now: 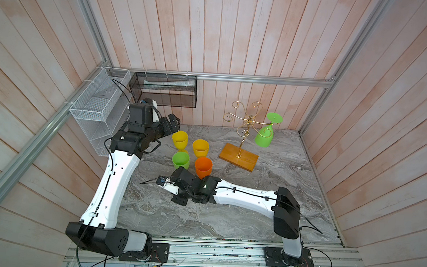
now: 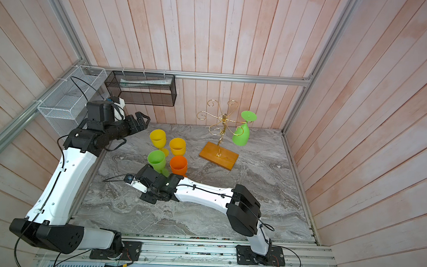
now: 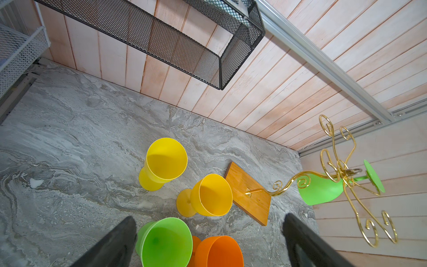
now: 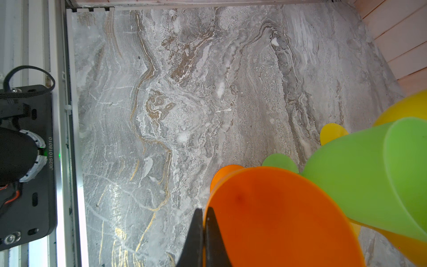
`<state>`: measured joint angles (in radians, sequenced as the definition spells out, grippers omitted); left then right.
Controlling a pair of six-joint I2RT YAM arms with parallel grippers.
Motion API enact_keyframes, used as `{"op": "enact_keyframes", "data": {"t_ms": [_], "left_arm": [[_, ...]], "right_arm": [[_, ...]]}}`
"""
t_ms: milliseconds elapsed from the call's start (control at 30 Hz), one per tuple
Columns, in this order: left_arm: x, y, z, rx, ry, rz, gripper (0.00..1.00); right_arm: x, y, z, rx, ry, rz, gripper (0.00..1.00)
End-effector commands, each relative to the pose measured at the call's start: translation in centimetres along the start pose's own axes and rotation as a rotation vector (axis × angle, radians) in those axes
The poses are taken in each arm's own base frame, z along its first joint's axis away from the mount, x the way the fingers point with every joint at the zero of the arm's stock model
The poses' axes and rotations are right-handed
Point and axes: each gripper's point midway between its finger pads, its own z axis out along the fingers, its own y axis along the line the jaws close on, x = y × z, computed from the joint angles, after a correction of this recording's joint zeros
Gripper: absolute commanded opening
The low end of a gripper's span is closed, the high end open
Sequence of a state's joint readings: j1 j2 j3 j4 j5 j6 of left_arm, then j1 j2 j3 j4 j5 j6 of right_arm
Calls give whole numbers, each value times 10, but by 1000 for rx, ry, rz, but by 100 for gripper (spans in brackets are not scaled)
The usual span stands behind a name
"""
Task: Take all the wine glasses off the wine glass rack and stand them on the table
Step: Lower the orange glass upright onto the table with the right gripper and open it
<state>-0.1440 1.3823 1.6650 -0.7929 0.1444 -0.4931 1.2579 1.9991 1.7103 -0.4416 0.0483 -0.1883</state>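
While one green wine glass (image 1: 264, 137) hangs upside down from a curled arm of the wine glass rack (image 1: 239, 156), the task looks unfinished. Four glasses (image 1: 200, 147) stand on the table (image 1: 292, 189) beside the rack's base, probably already taken down. The left gripper (image 3: 209, 219) hovers wide open and empty above them. The right gripper (image 4: 204, 210), closed on the rim of the orange glass (image 4: 277, 219), sits low, well apart from the rack.

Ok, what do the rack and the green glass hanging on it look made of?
Wine glass rack: thin wire with a glinting gold finish, likely metal. Its base: glossy orange-brown wood, grain visible. Green wine glass: opaque, even colour, dull sheen, so probably plastic rather than real glass.
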Motion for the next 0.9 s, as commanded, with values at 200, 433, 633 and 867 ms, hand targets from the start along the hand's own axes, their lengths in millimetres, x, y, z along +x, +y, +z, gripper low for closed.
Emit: {"op": "enact_keyframes", "data": {"t_ms": [200, 433, 633, 867], "left_arm": [[-16, -5, -7, 12, -47, 16, 100], [-17, -6, -9, 12, -50, 17, 100], [-17, -6, -9, 16, -52, 17, 100], [-16, -6, -8, 18, -51, 17, 100]], "right_arm": [[-23, -3, -17, -12, -61, 8, 15], [-31, -6, -31, -2, -91, 15, 33], [-32, -4, -37, -7, -97, 20, 41], [-37, -7, -50, 4, -127, 22, 52]]}}
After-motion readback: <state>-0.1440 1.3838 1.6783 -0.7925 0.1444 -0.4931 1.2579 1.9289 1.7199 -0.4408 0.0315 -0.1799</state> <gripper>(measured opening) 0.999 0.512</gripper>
